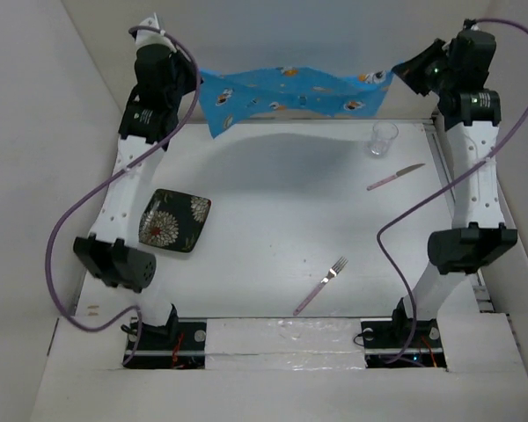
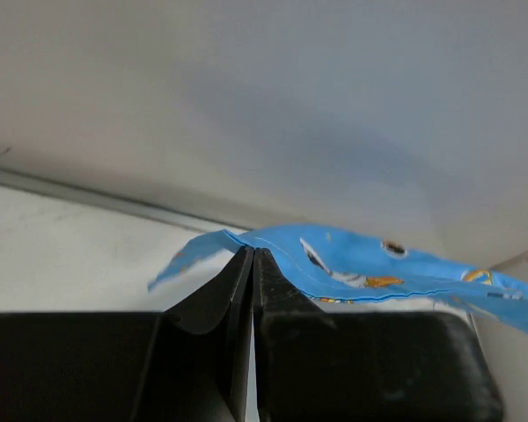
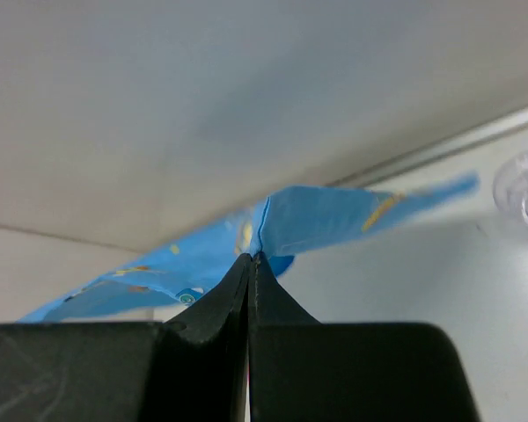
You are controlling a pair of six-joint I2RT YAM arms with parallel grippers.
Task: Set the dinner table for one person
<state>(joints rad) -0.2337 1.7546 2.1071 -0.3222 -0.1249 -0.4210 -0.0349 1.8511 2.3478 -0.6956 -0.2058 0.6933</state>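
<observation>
A blue cartoon-printed placemat [image 1: 290, 92] hangs stretched in the air above the far side of the white dinner table [image 1: 273, 211]. My left gripper [image 1: 199, 81] is shut on its left end [image 2: 334, 255]; my right gripper [image 1: 396, 72] is shut on its right end [image 3: 334, 220]. The cloth sags slightly in the middle and casts a shadow on the tabletop. In both wrist views the black jaws press together with the blue fabric pinched at their tips.
A black square plate [image 1: 174, 220] with flower print lies at the left. A clear glass [image 1: 382, 138] stands at the far right, with a pink-handled knife [image 1: 394, 177] just in front of it. A pink-handled fork [image 1: 320, 285] lies near the front centre.
</observation>
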